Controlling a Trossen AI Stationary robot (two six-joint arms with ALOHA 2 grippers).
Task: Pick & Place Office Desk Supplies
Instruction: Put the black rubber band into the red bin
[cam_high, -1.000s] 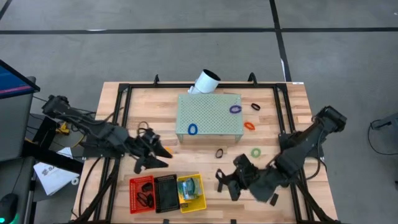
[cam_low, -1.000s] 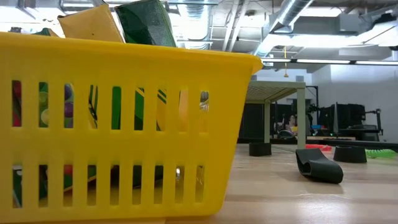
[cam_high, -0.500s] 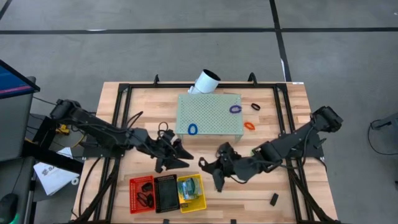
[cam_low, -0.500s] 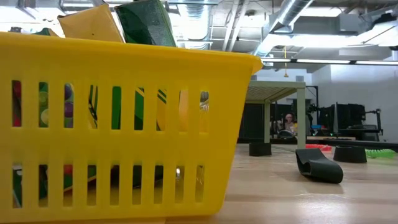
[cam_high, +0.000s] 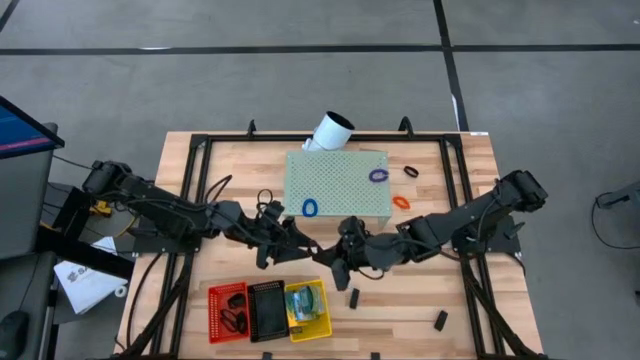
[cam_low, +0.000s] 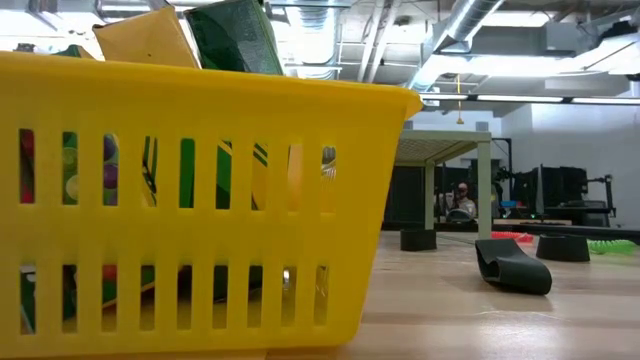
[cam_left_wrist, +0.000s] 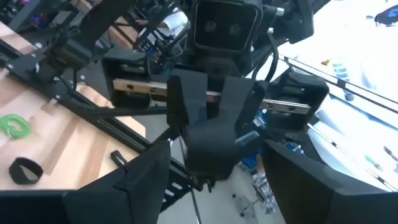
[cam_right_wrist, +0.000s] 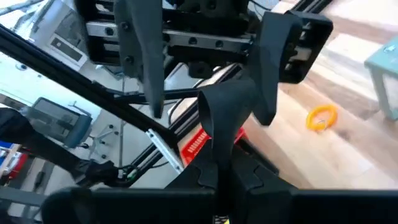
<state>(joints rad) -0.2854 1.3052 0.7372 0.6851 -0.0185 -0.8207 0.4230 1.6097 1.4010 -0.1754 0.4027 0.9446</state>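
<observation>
grippers meet mid-tabletop: right gripper (cam_high: 335, 262) jaws clamped on black loop (cam_right_wrist: 225, 118); left gripper (cam_high: 303, 245) jaws apart around it.

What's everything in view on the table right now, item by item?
table: one, wooden, black-framed.
perforated block: one, pale green, table's rear middle.
white tube: one, tilted, behind the block.
blue loop: one, on the block.
purple loop: one, on the block, at its right edge.
black loop, orange loop: one each, right of the block.
baskets: three side by side at the front; red, black, yellow.
crayon boxes: yellow-orange and green, in the yellow basket; count unclear.
small black pieces: two, front right.
black band: one, mid-table.
left gripper: fingers open around the band.
right gripper: fingers shut on the band.
</observation>
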